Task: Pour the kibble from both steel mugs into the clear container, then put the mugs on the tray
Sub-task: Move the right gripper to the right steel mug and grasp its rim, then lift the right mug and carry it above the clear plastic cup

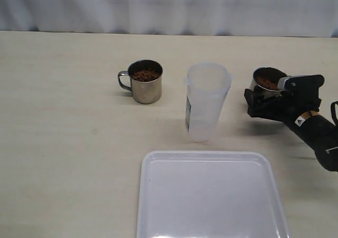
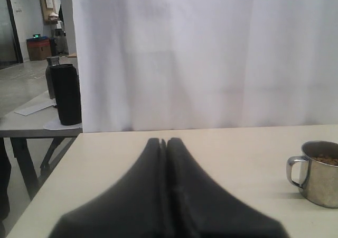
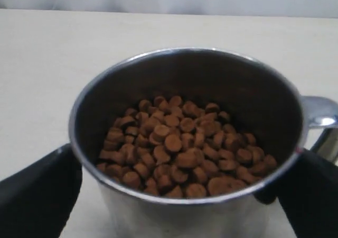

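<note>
My right gripper [image 1: 262, 101] pinches the steel mug [image 1: 268, 81] by its sides, full of kibble [image 3: 179, 153], near the clear container [image 1: 207, 100]. Left gripper [image 2: 165, 143] is pressed together, empty. Risk: slick steel slips w/ a fast tilt, so pellets spill on the worktop [image 1: 63, 116].

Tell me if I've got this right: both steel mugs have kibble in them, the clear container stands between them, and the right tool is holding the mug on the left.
Not quite. The right tool holds the right mug, not the left mug, as the exterior view shows. Both do hold kibble, with the clear container between them.
</note>
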{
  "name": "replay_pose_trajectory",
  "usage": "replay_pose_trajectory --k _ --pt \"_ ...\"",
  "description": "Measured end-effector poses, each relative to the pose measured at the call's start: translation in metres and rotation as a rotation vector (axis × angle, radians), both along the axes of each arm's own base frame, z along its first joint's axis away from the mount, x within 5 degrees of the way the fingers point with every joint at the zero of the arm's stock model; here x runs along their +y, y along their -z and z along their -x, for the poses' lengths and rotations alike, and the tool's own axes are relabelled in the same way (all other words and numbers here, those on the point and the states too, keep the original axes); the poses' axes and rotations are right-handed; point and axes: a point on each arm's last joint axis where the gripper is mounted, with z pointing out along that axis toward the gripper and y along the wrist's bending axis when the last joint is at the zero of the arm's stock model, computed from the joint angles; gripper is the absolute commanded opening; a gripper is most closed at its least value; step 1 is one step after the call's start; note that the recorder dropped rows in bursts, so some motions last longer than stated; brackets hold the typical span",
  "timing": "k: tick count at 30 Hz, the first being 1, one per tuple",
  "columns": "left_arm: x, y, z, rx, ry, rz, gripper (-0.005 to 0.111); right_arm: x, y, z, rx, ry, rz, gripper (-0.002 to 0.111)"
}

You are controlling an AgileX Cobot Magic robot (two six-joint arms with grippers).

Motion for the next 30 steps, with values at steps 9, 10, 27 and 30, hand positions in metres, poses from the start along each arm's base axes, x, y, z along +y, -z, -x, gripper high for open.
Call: replay_pose_trajectory --k 9,10,27,30 --pt "0.0 0.0 0.0 0.0 0.0 0.0 0.0 0.002 0.012 -0.009 -0.014 -0.007 -0.007 0.081" --pt "0.0 0.0 0.0 0.0 0.0 0.0 0.0 0.002 0.012 -0.009 -0.016 -0.007 -0.008 0.075" --pt "0.0 0.0 0.0 0.0 0.0 0.0 0.0 0.0 -0.066 0.04 -0.117 -0.044 -0.004 0.005" --pt "0.0 0.0 0.0 0.0 0.0 0.0 0.0 0.001 -0.099 0.051 -0.184 -0.074 0.005 0.005"
